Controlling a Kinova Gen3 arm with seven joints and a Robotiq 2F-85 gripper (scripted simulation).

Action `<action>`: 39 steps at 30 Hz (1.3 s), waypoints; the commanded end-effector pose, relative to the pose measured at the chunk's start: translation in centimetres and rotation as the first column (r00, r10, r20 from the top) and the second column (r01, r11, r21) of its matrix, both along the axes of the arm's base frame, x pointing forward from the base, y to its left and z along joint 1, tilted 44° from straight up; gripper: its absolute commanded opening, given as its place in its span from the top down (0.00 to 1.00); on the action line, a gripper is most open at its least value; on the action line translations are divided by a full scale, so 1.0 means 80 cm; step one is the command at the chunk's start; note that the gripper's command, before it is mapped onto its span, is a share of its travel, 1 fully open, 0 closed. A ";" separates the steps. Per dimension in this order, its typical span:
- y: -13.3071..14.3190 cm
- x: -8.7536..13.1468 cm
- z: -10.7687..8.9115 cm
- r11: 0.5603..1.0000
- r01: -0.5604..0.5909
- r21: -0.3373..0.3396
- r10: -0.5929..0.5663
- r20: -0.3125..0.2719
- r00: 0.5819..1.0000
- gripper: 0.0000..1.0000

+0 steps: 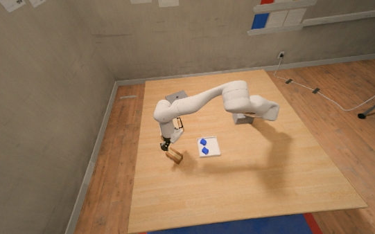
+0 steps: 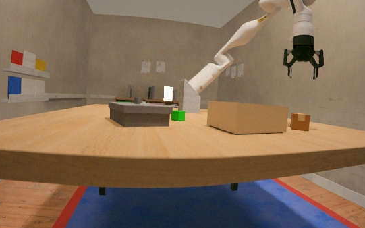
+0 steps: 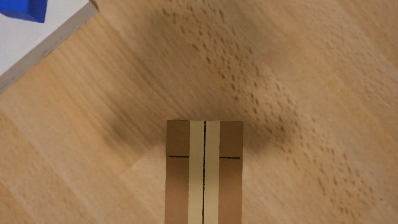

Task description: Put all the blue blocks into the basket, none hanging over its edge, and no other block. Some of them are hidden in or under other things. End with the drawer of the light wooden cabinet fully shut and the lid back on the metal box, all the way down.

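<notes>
My gripper [image 1: 165, 147] [image 2: 302, 77] is open and empty, high above the table near the small brown cardboard box [image 1: 174, 156] [image 2: 300, 122] [image 3: 204, 175]. Its fingers do not show in the wrist view. The box's top has pale tape and a dark middle seam. Two blue blocks [image 1: 203, 142] [image 1: 205, 150] lie inside the white basket [image 1: 214, 148]; one blue block [image 3: 25, 10] shows at the wrist view's corner. The light wooden cabinet [image 2: 249, 116] is mostly hidden by my arm in the top view, so its drawer is unclear. The grey metal box [image 2: 145, 119] has its lid [image 2: 135, 106] [image 1: 181, 95] on.
A green block [image 2: 178, 115] sits on the table between the metal box and the cabinet in the exterior view. The cabinet's black handle [image 1: 182, 124] sticks out beside my arm. The basket stands to the right of the cardboard box in the top view.
</notes>
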State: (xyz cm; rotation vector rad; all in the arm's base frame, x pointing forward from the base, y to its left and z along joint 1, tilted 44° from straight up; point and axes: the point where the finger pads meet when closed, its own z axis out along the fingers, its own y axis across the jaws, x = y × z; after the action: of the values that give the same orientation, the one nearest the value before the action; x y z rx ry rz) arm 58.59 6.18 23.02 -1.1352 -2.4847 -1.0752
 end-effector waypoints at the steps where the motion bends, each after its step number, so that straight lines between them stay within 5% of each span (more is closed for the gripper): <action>1: -0.001 0.000 0.001 1.000 0.002 -0.001 -0.002 0.002 1.000 0.07; 39: 0.003 0.001 -0.003 1.000 0.002 -0.001 -0.002 0.001 1.000 0.07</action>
State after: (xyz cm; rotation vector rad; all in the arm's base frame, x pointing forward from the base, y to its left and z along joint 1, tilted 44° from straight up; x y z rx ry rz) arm 58.63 6.40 22.79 -1.1353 -2.4846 -1.0749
